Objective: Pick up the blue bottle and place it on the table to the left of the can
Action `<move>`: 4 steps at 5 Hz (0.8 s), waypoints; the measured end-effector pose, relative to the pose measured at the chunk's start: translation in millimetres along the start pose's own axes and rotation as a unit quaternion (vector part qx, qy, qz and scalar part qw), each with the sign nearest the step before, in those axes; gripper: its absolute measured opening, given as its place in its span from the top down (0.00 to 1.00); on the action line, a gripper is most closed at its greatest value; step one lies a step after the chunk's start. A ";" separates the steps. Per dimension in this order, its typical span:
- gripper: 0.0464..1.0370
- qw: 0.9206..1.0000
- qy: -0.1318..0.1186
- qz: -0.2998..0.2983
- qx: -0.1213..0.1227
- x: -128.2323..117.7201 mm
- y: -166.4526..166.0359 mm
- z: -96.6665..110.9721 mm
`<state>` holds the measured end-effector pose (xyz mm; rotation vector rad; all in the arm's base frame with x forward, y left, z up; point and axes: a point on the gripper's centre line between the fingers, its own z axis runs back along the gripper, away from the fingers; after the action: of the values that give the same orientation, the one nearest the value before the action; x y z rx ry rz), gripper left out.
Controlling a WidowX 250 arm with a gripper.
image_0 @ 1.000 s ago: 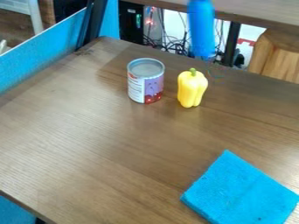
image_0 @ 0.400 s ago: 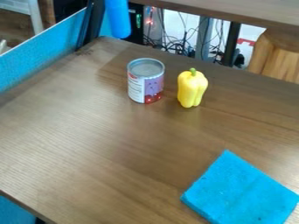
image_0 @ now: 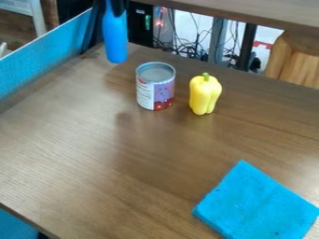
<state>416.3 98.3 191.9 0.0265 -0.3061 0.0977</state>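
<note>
At the top left of the camera view, the gripper shows its black lower end, closed around the upper part of a long blue object. This object hangs upright with its rounded end low, over the table's back left edge; whether it touches the table I cannot tell. To its right and nearer the camera stands a can with a purple, red and white label. Beside the can, a yellow bell pepper stands upright, green stem up, a small gap between them. A blue folded cloth lies at the lower right.
The brown wooden table carries these things. Along its left side runs a blue panel. Behind the back edge are a dark post, tangled cables and a wooden stool; another tabletop crosses the top right.
The blue object has swung from the top centre to the top left, then come lower, and the gripper's black end now shows above it. Can, pepper and cloth have stayed put.
</note>
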 end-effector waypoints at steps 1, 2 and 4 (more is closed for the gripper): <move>0.67 1.000 0.011 0.002 0.000 -0.5 3.3 -14.5; 0.67 1.000 0.012 0.007 0.009 0.2 9.1 -22.8; 0.67 0.999 0.019 0.020 0.023 -6.5 23.7 -49.5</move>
<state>422.6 123.3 143.0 0.0650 -0.2656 0.1443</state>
